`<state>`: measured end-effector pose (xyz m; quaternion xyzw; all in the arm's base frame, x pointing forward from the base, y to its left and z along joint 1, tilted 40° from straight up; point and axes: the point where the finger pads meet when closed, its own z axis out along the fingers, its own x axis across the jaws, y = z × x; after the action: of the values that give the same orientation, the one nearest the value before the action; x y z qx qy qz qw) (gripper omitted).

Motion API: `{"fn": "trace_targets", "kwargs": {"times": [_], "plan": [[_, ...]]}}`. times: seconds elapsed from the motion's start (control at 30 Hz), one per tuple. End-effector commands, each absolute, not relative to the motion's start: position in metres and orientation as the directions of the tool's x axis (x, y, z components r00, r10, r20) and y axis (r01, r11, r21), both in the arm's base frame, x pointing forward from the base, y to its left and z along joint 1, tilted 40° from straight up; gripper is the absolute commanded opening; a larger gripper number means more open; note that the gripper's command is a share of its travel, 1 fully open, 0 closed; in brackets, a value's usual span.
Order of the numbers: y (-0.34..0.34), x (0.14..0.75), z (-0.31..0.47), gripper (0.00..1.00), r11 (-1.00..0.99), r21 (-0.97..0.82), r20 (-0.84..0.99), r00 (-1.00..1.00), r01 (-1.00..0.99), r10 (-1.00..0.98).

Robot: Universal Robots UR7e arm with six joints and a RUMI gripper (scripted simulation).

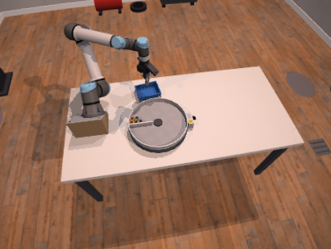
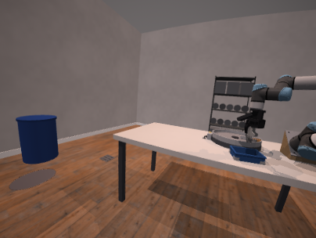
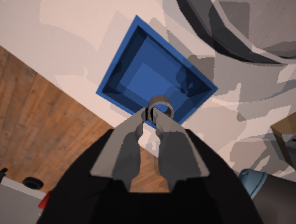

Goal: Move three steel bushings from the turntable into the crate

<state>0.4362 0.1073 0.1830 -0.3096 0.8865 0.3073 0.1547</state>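
My gripper (image 3: 149,108) is shut on the wall of a grey steel bushing (image 3: 160,106) and holds it above the blue crate (image 3: 155,75). In the overhead view the gripper (image 1: 146,78) hangs over the crate (image 1: 147,91), which stands just behind the round grey turntable (image 1: 160,123). Several bushings (image 1: 134,119), some orange and some grey, sit clustered at the turntable's left rim beside a divider bar. In the side view the gripper (image 2: 250,135) is a little above the crate (image 2: 247,153).
The arm's base stands on a wooden block (image 1: 88,124) left of the turntable. A small yellow and white box (image 1: 191,119) sits at the turntable's right edge. A shelf rack (image 2: 233,102) stands behind the table.
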Motion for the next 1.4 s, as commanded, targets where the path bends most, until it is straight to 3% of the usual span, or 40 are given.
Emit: {"fn": "trace_targets", "kwargs": {"times": [0.0,1.37], "plan": [[0.107,0.436,0.183,0.0,0.62,0.448,-0.465,-0.76,-0.644,-0.454],[0.145,0.441,0.139,0.0,0.62,0.448,-0.465,-0.76,-0.644,-0.454]]}}
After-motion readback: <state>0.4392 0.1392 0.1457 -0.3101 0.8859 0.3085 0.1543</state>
